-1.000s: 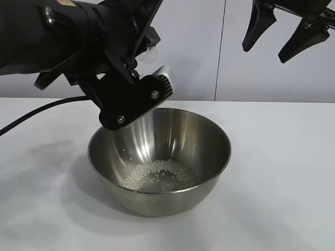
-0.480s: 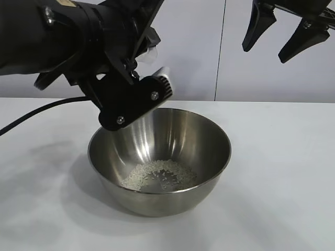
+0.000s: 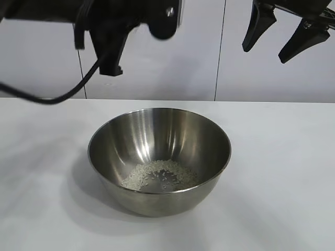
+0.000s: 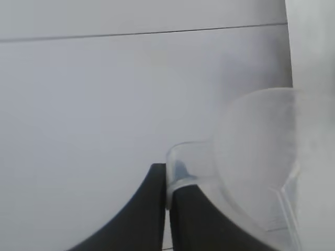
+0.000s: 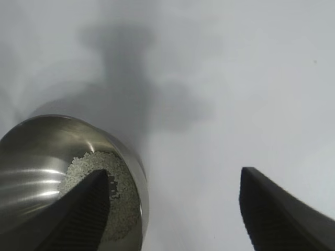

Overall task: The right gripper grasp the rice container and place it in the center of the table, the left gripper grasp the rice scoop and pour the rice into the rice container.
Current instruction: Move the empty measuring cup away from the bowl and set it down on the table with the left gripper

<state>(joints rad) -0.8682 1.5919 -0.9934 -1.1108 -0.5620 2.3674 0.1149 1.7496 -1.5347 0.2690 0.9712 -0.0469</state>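
**Rice in container; scoop held above**

The rice container (image 3: 159,157) stands on the table (image 3: 282,172) with the rice (image 3: 159,175) inside. High above it to the left, the left gripper (image 4: 165,209) is clenched on the rice scoop (image 4: 251,167). High above it to the right, the right gripper (image 3: 285,34) hangs released, its 2 fingers spread.

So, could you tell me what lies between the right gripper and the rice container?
Nothing: in the exterior view the right gripper hangs open, high above the rice container, with only bare wall and table between.

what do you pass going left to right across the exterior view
left gripper raised at the top left → rice container on the table, rice in its bottom → right gripper open at the top right
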